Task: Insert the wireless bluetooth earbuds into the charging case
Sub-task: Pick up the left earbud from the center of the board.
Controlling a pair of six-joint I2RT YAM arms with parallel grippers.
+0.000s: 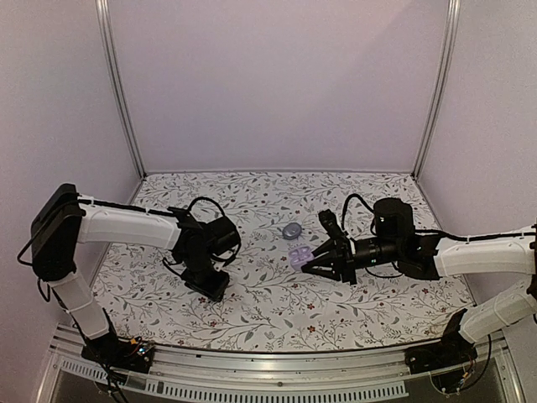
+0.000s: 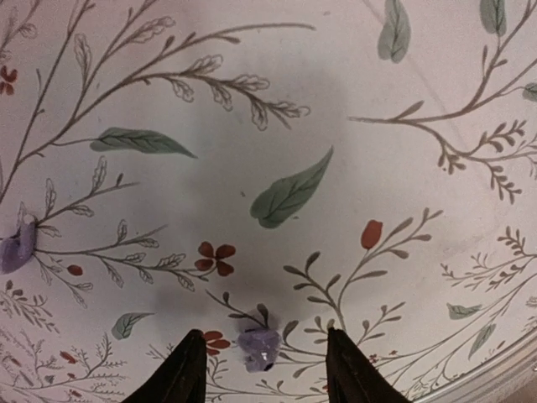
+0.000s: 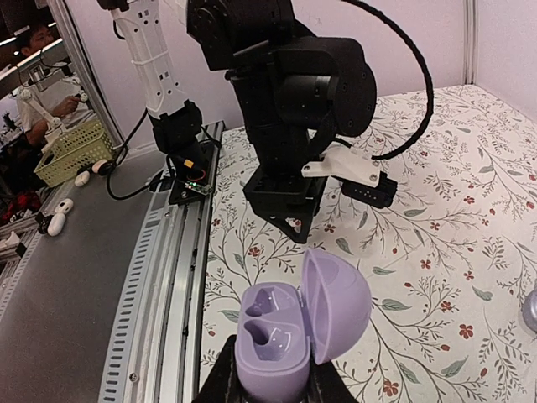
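left end effector (image 1: 207,285): points straight down at the table, fingers spread partway and gripping nothing

earbud (image 2: 258,348): tiny lavender pebble lying on the floral cloth (image 1: 252,201), right between the left fingertips (image 2: 191,361); there's a bit of gap on both sides, so it isn't pinched

right end effector (image 1: 309,262): reaching in from the right, near the middle of the table, closed on the charging case

charging case (image 3: 281,336): glossy lavender clamshell, its lower half clamped between the right fingers; the lid is flipped open and stands up on the right-hand side in the right wrist view

case wells: both show as hollow dips in the lower half, no bud in either one

second earbud (image 1: 291,231): small lavender rounded blob on the cloth, near the left end effector, at the left edge of the left wrist view; pretty sure it's the other bud

arms: in the right wrist view the left arm's black wrist hangs over the cloth, straight behind the open case
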